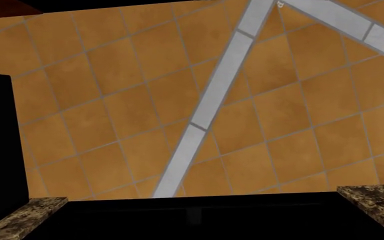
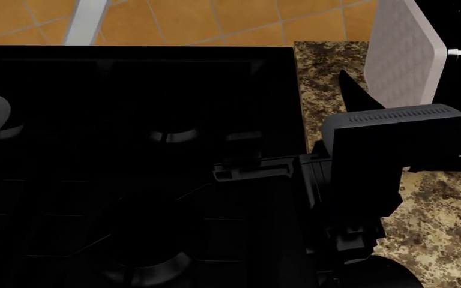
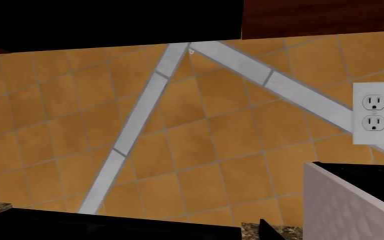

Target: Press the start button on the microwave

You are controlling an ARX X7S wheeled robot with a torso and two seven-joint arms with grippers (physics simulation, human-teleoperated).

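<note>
The microwave (image 2: 407,51) stands on the granite counter at the head view's upper right. It shows its white-grey side and part of its black front panel; its buttons are out of view. The same side appears in the right wrist view (image 3: 352,207). My right arm (image 2: 391,138) reaches forward over the counter beside the stove. One dark fingertip (image 2: 349,90) of its gripper points toward the wall, just left of the microwave's side. The same fingertip (image 3: 269,231) shows in the right wrist view. The jaws' state does not show. My left gripper is not visible in any view.
A wide black stove (image 2: 134,150) fills the left and middle of the head view. The granite counter (image 2: 439,240) runs to its right. An orange tiled wall (image 3: 178,125) is behind, with a white outlet (image 3: 373,113) above the microwave. A dark cabinet (image 3: 325,17) hangs overhead.
</note>
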